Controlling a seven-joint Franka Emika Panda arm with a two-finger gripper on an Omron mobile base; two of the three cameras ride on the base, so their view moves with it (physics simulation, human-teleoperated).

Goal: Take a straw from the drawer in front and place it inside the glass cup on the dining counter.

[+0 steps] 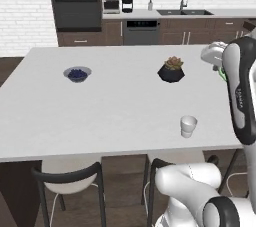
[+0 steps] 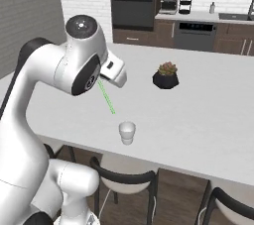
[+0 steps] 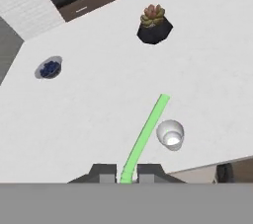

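My gripper [image 3: 126, 172] is shut on the bright green straw [image 3: 145, 134], which sticks out from between the two dark fingertips [image 3: 105, 171]. In the right base view the straw [image 2: 106, 97] slants down from the hand, its lower end in the air above and left of the glass cup [image 2: 127, 132]. The whitish glass cup [image 1: 188, 125] stands upright near the front edge of the white dining counter [image 1: 115, 106]. In the hand view the cup [image 3: 170, 134] lies just right of the straw's far end. The drawer is out of view.
A black pot with a succulent [image 1: 171, 70] stands on the counter behind the cup. A grey bowl with blue contents [image 1: 77, 74] sits at the left. Dark chairs [image 1: 70, 183] are tucked under the front edge. Ovens and cabinets line the far wall.
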